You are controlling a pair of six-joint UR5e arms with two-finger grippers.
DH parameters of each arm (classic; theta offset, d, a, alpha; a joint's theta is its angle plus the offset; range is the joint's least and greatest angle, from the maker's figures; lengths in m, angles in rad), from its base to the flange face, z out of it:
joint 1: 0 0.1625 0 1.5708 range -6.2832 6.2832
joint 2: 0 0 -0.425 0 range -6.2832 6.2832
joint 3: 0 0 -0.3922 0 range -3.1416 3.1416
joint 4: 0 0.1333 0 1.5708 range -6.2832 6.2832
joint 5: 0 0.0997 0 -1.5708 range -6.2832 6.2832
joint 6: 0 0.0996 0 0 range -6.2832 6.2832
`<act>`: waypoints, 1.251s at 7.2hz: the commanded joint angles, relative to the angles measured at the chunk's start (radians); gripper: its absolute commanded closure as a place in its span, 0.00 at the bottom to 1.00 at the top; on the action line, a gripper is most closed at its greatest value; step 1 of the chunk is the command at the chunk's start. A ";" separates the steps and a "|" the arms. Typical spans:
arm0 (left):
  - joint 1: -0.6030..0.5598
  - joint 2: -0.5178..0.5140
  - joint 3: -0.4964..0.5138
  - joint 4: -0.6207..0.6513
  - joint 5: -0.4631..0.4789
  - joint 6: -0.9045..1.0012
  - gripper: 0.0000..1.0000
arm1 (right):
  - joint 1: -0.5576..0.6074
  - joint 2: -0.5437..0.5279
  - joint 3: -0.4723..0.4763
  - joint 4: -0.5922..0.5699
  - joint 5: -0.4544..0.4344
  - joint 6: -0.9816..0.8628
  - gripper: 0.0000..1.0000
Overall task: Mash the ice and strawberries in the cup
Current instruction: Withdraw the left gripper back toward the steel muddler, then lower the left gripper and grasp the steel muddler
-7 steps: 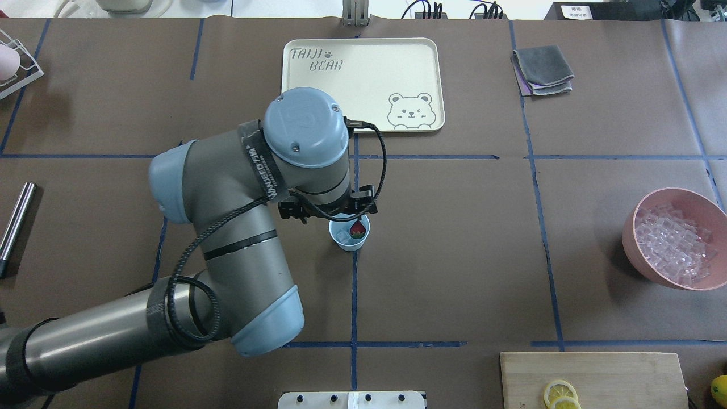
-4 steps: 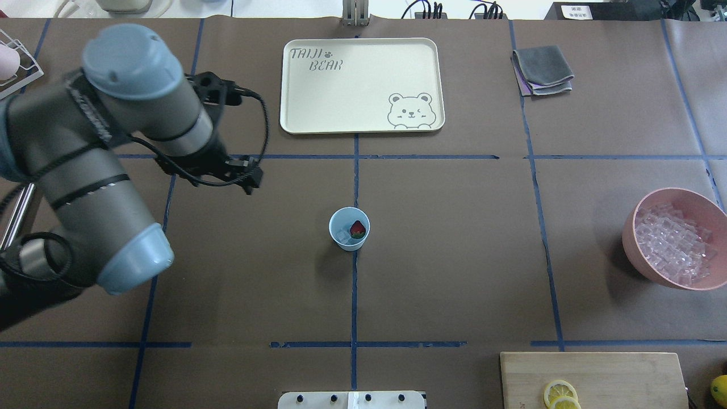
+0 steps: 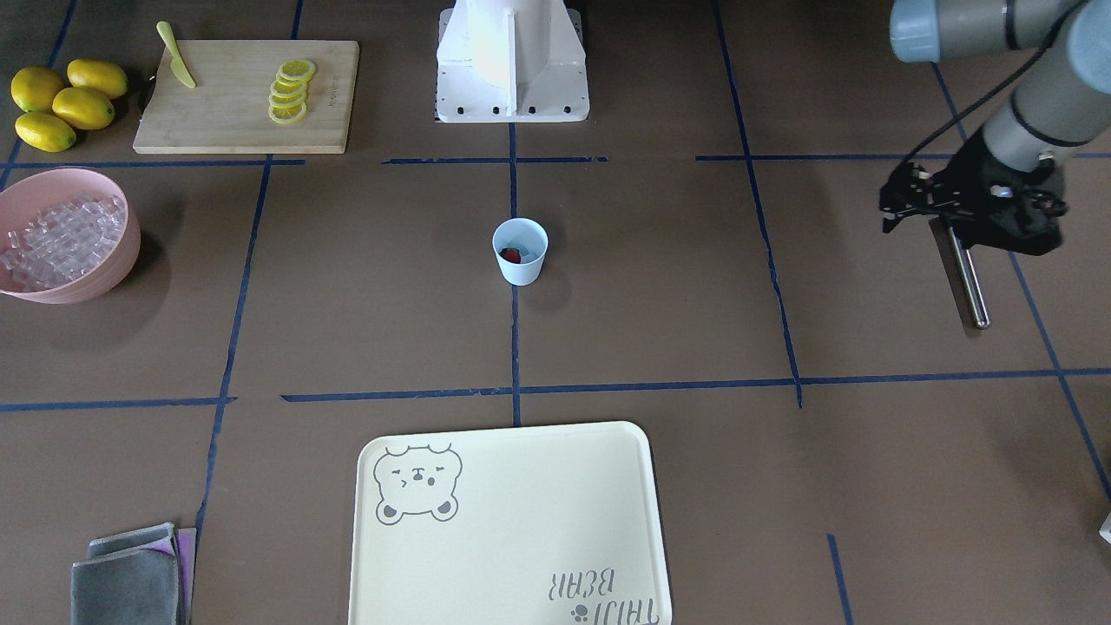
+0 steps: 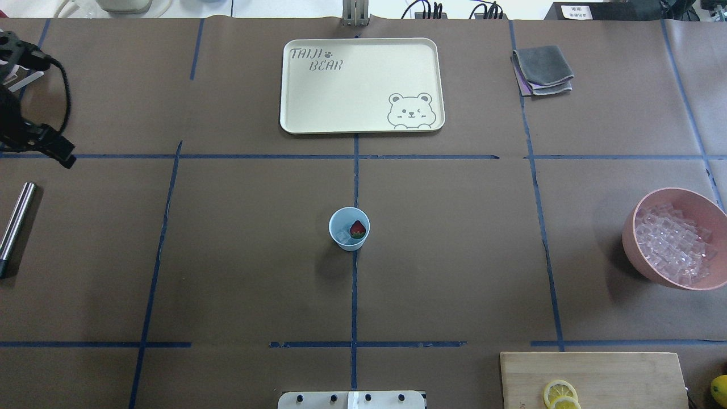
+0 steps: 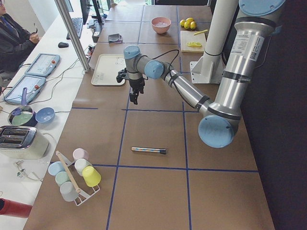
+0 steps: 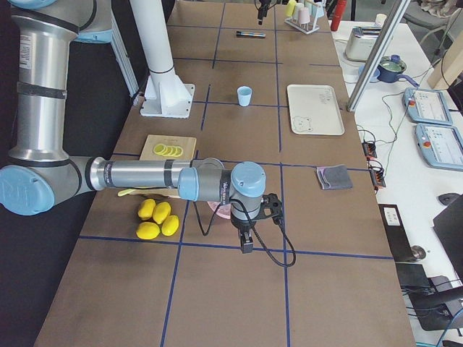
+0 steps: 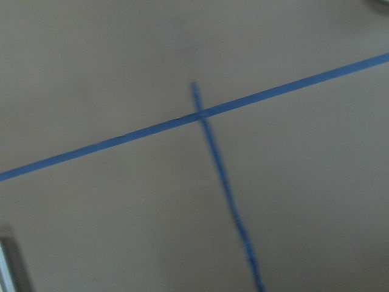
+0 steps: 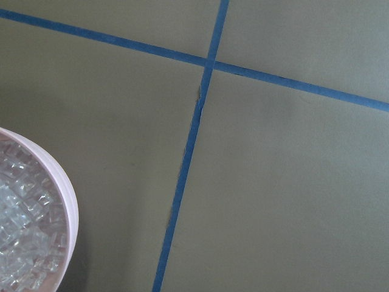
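Lettering on the cream tray (image 4: 363,85) reads "TAIJI BEAR". The cup (image 4: 349,246) at the table's centre holds the strawberry (image 4: 357,229) and ice (image 4: 341,235). The left claw (image 5: 134,97) hangs near the table's left end and the right claw (image 6: 247,242) beside the pink bowl (image 4: 630,227). I cannot tell how either claw's jaws stand.

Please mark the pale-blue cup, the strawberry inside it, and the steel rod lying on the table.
small pale-blue tapered cup (image 4: 347,246), overhead exterior view, on its near outer wall
tiny red strawberry (image 4: 357,229), overhead exterior view, on its red body
slim steel rod (image 4: 17,224), overhead exterior view, on its mid-shaft
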 commanded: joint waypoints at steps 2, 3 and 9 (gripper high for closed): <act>-0.048 0.191 0.100 -0.285 -0.023 0.048 0.01 | 0.000 -0.001 -0.001 0.003 -0.001 0.003 0.01; -0.048 0.205 0.186 -0.392 -0.024 0.042 0.01 | 0.000 -0.001 -0.003 0.003 -0.001 0.003 0.01; -0.036 0.112 0.580 -0.844 -0.021 -0.268 0.04 | 0.000 -0.002 -0.001 0.003 0.001 0.003 0.01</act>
